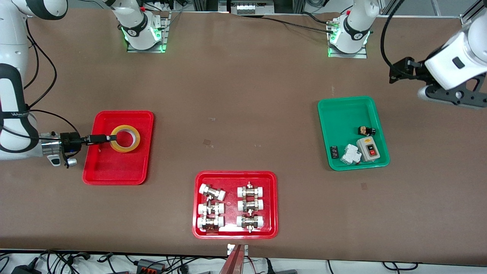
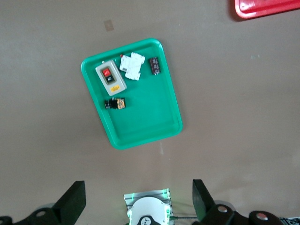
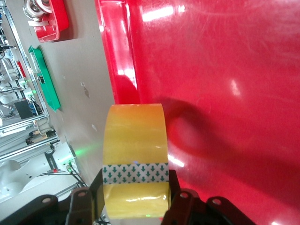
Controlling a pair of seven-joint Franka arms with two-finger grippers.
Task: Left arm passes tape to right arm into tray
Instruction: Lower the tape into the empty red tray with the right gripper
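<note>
Right gripper [image 1: 111,137] clenched on the tape [image 1: 125,138], pinching its wall at the edge toward the right arm's end of the table, one finger on each flat side. Tape held flat over the tray [image 1: 114,167], in the half farther from the front camera; cannot tell whether touching the tray floor. In the right wrist view, yellow band [image 3: 135,159] caught between the dark fingers [image 3: 89,201], red tray [image 3: 225,93] underneath. Left gripper [image 2: 136,199] released, fingers spread wide, empty, moving high up in the air beside the green tray [image 1: 342,114]
</note>
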